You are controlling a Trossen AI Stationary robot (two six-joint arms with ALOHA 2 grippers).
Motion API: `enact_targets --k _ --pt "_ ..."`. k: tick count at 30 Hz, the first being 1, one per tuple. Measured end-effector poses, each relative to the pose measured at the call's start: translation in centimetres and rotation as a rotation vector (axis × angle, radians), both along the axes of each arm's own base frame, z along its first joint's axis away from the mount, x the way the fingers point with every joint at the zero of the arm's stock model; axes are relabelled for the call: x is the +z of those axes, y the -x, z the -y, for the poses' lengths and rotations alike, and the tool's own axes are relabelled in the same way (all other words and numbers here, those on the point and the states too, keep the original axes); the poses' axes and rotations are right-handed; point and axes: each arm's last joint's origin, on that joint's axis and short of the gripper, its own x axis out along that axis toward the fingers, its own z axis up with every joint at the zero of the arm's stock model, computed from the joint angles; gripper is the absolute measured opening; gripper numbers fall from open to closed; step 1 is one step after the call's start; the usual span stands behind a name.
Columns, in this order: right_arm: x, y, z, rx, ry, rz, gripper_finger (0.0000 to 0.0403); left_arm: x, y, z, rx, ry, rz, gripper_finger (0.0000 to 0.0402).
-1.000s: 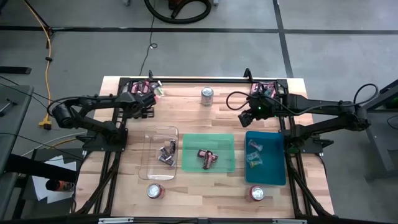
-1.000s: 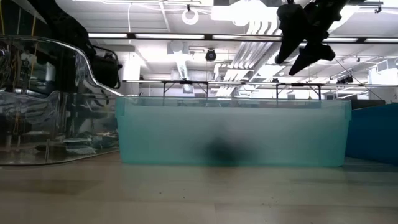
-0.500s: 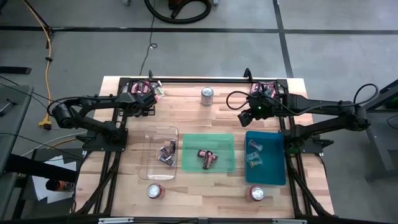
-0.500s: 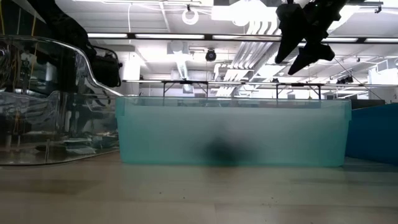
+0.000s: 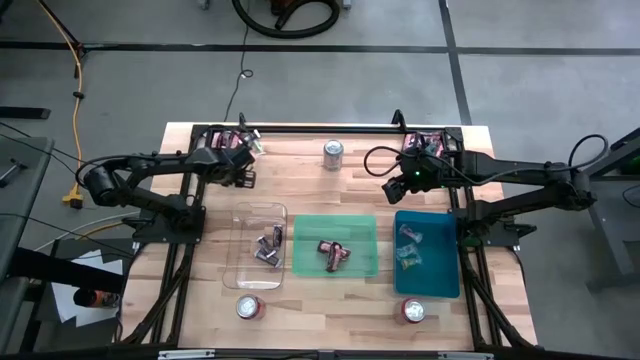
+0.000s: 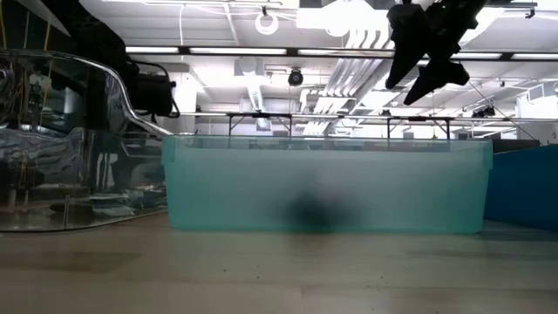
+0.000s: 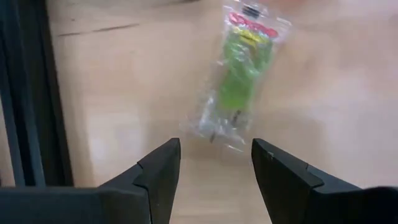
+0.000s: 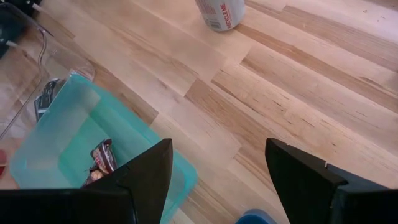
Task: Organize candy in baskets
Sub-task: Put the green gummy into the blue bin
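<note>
Overhead, we find the clear basket, green basket and blue basket in a row on the bench, each holding candy. The left claw hovers at eleven o'clock, the right claw at one. Through the left wrist, we see spread fingers over a green-wrapped candy. Through the right wrist, fingers stand spread above bare wood, a can beyond.

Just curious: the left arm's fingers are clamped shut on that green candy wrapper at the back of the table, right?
Not clamped. The left wrist view shows the left gripper with fingers open and the green candy lying loose on the table ahead.
</note>
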Motion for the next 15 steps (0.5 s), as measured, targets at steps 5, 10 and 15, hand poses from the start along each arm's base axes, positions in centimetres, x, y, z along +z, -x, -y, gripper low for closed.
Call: enact_targets --k 5,10,15 --pt "0.0 0.0 0.0 0.0 0.0 0.0 0.0252 1.2 -0.9 -0.3 -0.042 -0.016 0.018 0.0186" --pt "0.0 0.0 0.0 0.0 -0.001 0.0 0.0252 2.5 -1.7 -1.1 -0.101 -0.057 0.031 0.0186" --pt "0.0 0.0 0.0 -0.017 -0.015 0.006 0.0252 2.7 -0.9 -2.6 -0.063 -0.067 0.022 0.0186"
